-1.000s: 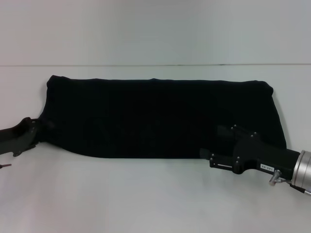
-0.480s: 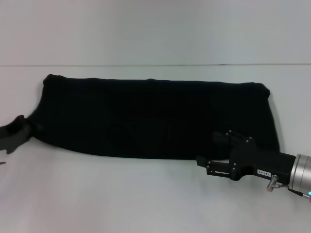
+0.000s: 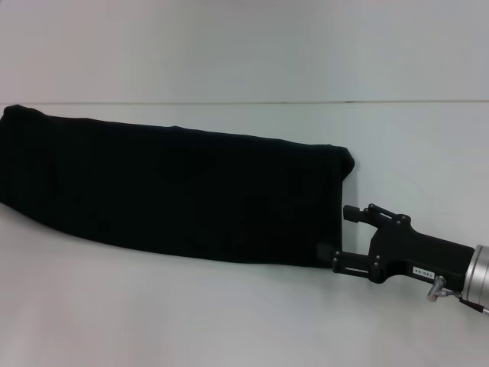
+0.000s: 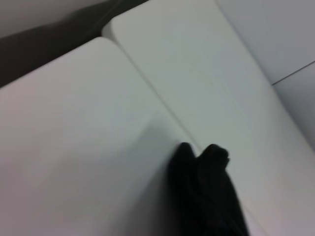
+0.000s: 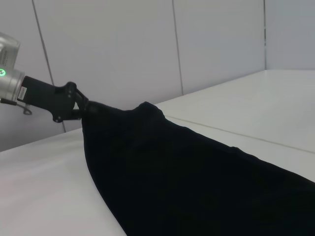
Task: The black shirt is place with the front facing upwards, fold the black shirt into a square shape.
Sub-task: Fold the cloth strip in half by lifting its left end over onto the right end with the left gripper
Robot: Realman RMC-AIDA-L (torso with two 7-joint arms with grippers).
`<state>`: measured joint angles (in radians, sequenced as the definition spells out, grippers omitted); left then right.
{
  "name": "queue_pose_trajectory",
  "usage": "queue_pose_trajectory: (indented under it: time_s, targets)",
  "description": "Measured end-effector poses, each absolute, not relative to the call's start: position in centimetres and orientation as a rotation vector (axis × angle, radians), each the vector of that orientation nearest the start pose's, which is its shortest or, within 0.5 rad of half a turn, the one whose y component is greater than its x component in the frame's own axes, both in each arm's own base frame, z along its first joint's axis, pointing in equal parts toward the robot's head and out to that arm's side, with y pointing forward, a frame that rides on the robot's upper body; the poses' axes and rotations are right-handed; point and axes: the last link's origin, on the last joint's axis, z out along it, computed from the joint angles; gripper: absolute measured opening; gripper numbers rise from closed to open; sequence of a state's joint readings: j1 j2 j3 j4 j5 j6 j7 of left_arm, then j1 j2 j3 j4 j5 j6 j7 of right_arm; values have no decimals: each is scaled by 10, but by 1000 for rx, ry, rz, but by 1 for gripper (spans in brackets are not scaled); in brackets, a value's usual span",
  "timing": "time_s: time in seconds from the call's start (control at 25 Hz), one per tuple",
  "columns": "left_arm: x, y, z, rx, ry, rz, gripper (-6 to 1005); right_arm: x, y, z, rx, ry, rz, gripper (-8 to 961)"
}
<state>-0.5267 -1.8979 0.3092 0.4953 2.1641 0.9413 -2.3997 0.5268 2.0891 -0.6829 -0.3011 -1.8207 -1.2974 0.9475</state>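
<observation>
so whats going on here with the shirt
Both arms are handling the black shirt, which lies as a long folded band across the white table. The right gripper sits at the band's right end, its lower jaw at the near corner. The left gripper, out of the head view, is clamped on the far left end, which hangs lifted from it.

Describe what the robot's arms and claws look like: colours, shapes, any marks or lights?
The right gripper is matte black angular metal with small screw heads, two thin fingers and a small white label. It joins a silver cylindrical wrist with a small metal fitting. The left gripper, seen from the right wrist camera, looks the same: black body, silver wrist showing a green light.
</observation>
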Motion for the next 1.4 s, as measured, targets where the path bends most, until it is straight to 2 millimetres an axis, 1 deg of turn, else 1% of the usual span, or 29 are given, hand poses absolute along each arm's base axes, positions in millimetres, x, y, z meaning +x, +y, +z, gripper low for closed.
queue_pose_trajectory:
  time_s: [0.08, 0.12, 0.2, 0.32, 0.44, 0.52, 0.56, 0.6, 0.64, 0.76, 0.8, 0.84, 0.88, 0.96, 1.04, 1.12, 1.16, 1.4]
  targets:
    - [-397, 372, 115, -1311, -1834, -841, 46, 292, 318, -55, -2530, 562, 692, 930]
    - [-391, 375, 116, -1329, -1831, -879, 46, 293, 318, -55, -2524, 569, 690, 930]
    - [-375, 383, 114, -1385, -1820, -951, 46, 296, 317, -54, -2504, 586, 690, 930]
    - [-340, 401, 103, -1512, -1795, -1042, 46, 302, 315, -51, -2475, 611, 689, 930]
    - [-287, 425, 78, -1713, -1766, -1089, 45, 308, 313, -49, -2444, 638, 689, 930]
    - [-256, 435, 61, -1826, -1745, -1088, 45, 312, 311, -47, -2422, 657, 690, 930]
    - [-237, 440, 48, -1902, -1732, -1081, 45, 314, 310, -46, -2413, 664, 690, 930]
    - [-218, 442, 34, -1978, -1718, -1068, 45, 315, 309, -45, -2408, 669, 691, 930]
    - [-203, 443, 22, -2037, -1709, -1053, 45, 316, 308, -45, -2402, 675, 690, 930]
    - [-178, 434, -13, -2162, -1711, -1004, 45, 318, 306, -44, -2397, 682, 688, 929]
    - [-174, 429, -26, -2191, -1723, -987, 45, 319, 305, -45, -2396, 686, 688, 929]
    - [-173, 424, -35, -2207, -1740, -974, 45, 319, 305, -45, -2396, 686, 688, 929]
    - [-173, 416, -50, -2225, -1773, -957, 45, 319, 305, -46, -2396, 690, 687, 929]
    - [-178, 399, -77, -2244, -1854, -940, 45, 319, 304, -48, -2394, 700, 686, 929]
    - [-184, 384, -94, -2240, -1916, -951, 45, 318, 306, -49, -2393, 706, 684, 929]
    - [-190, 375, -102, -2232, -1939, -960, 46, 316, 309, -51, -2392, 707, 684, 929]
    - [-191, 373, -103, -2232, -1938, -965, 46, 314, 311, -52, -2390, 707, 683, 929]
    - [-190, 369, -94, -2321, -1871, -997, 51, 300, 333, -57, -2369, 708, 686, 929]
